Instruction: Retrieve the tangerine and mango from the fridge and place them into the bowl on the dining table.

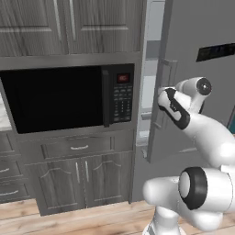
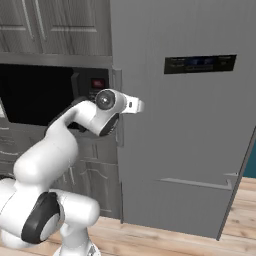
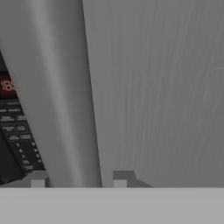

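The tall light-grey fridge [image 2: 190, 150] has a dark display panel [image 2: 200, 64] on its door. From the left base view the door [image 1: 202, 114] stands slightly ajar, with a pale strip of interior [image 1: 149, 92] showing at its edge. My gripper [image 3: 79, 179] is open at the door's vertical handle [image 3: 65, 109], and the bar runs between its two fingertips [image 3: 38, 179]. The hand [image 2: 134, 105] reaches toward the door's left edge. The tangerine and mango are hidden behind the door. The bowl and dining table are out of view.
A black microwave [image 1: 59, 96] with a keypad [image 3: 15, 131] sits built into grey wood cabinets just left of the fridge. Drawers and cabinet doors [image 1: 78, 179] are below it. The floor [image 1: 69, 215] is pale wood.
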Available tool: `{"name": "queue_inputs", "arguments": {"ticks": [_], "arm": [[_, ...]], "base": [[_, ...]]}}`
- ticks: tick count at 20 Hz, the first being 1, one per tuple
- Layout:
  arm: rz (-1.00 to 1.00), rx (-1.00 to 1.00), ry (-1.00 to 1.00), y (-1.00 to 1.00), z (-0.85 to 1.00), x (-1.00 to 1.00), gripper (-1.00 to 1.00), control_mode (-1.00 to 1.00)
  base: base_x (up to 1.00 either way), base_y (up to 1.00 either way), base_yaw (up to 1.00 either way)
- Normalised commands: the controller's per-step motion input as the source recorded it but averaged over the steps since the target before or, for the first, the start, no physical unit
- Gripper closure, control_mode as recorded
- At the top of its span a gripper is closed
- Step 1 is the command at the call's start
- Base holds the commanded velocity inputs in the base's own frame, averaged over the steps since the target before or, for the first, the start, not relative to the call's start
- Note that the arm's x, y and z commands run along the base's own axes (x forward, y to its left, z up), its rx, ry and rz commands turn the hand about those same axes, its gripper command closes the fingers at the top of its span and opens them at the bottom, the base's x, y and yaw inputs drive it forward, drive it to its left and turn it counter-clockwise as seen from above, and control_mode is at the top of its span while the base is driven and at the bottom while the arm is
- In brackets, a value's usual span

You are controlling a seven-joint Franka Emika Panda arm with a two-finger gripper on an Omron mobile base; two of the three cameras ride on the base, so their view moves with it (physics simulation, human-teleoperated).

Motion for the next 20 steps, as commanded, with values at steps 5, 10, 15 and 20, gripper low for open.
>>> {"name": "queue_inputs", "arguments": {"ticks": [5,10,15,20], "arm": [[-0.08,0.01,0.16,-1.00,0.05,-1.00,1.00,-1.00],[-0.06,0.04,0.02,-1.00,0.00,-1.00,1.00,-1.00],[-0.03,0.07,0.00,-1.00,0.00,-1.00,1.00,-1.00],[-0.02,0.07,0.00,-1.00,0.03,-1.00,1.00,-1.00]], "base": [[0.00,0.00,0.00],[0.00,0.00,0.00],[0.00,0.00,0.00],[0.00,0.00,0.00]]}}
